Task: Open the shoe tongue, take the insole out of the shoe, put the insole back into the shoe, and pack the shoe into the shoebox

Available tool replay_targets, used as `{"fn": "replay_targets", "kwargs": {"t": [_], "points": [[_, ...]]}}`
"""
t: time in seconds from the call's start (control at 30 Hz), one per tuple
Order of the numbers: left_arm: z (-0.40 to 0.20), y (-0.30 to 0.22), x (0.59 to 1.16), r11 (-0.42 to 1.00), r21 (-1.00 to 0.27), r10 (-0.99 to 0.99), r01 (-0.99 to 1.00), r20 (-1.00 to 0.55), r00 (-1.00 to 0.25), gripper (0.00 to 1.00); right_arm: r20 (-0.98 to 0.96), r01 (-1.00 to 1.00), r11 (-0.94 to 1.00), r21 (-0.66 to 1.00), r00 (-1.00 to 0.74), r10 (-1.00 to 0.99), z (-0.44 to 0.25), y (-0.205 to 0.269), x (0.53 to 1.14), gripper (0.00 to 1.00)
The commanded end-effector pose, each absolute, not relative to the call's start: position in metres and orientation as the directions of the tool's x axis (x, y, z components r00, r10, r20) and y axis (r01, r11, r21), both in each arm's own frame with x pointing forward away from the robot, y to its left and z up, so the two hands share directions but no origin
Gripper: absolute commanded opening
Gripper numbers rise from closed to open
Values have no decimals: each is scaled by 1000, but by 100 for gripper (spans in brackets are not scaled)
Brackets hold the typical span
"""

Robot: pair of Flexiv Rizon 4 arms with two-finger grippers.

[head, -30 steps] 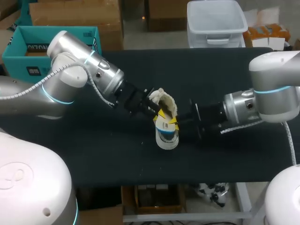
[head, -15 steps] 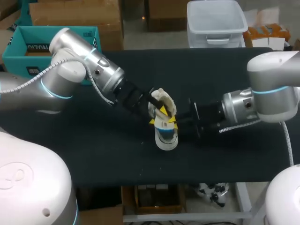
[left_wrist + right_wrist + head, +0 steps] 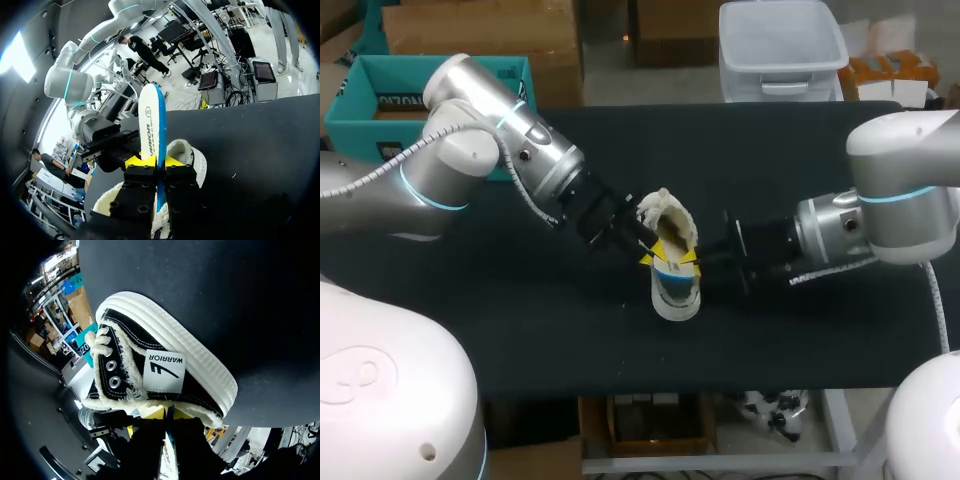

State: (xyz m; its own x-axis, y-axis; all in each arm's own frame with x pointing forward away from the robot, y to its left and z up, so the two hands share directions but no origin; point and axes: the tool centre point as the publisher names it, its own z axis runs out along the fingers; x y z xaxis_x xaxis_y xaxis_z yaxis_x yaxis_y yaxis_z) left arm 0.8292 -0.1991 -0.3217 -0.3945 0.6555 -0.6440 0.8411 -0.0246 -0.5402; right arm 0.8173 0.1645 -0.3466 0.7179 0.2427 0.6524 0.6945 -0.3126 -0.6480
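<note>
A black shoe (image 3: 672,275) with a white sole and fleece lining lies on the middle of the black table, between my two grippers. My left gripper (image 3: 647,258) is at the shoe's opening. In the left wrist view it (image 3: 155,161) is shut on the white, blue-edged insole (image 3: 150,120), which stands up out of the shoe (image 3: 192,157). My right gripper (image 3: 692,258) comes in from the other side and, in the right wrist view, it (image 3: 168,413) is shut on the fleecy collar of the shoe (image 3: 150,365). A teal shoebox (image 3: 370,120) sits open at the far left.
The black table (image 3: 800,150) stretches bare to the right behind my right arm and along the front edge. My left arm crosses between the shoebox and the shoe.
My left gripper dipped into the shoe's opening, then drew back a little towards the left. The shoe and my right arm have stayed in place.
</note>
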Motion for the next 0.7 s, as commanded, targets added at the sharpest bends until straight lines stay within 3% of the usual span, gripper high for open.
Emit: {"fn": "replay_targets", "kwargs": {"t": [0.03,0.1,0.17,0.2,0.23,0.27,0.33,0.37,0.7], "points": [[-323,-202,829,-6,-530,648,848,-648,-401,0,653,694,-318,-646,718,241,-341,167,808,84],[-323,-201,832,0,-528,644,849,-650,-405,0,641,684,-341,-645,727,247,-337,167,801,90],[-323,-201,833,3,-530,641,848,-650,-408,0,637,678,-357,-642,731,243,-333,166,794,81],[-323,-200,834,6,-531,640,847,-649,-411,0,635,676,-363,-641,733,244,-332,165,792,71],[-323,-199,834,7,-532,639,847,-649,-413,0,636,676,-367,-639,732,242,-330,164,788,47],[-324,-199,834,9,-532,638,846,-649,-415,0,638,676,-372,-636,732,240,-329,163,786,42],[-325,-199,835,13,-533,636,846,-648,-418,0,638,676,-376,-633,731,241,-327,163,784,4],[-326,-199,835,16,-534,636,845,-647,-421,0,639,677,-377,-632,730,242,-327,163,783,0],[-331,-202,841,42,-520,637,853,-644,-423,0,633,691,-356,-628,721,282,-340,165,794,0]]}}
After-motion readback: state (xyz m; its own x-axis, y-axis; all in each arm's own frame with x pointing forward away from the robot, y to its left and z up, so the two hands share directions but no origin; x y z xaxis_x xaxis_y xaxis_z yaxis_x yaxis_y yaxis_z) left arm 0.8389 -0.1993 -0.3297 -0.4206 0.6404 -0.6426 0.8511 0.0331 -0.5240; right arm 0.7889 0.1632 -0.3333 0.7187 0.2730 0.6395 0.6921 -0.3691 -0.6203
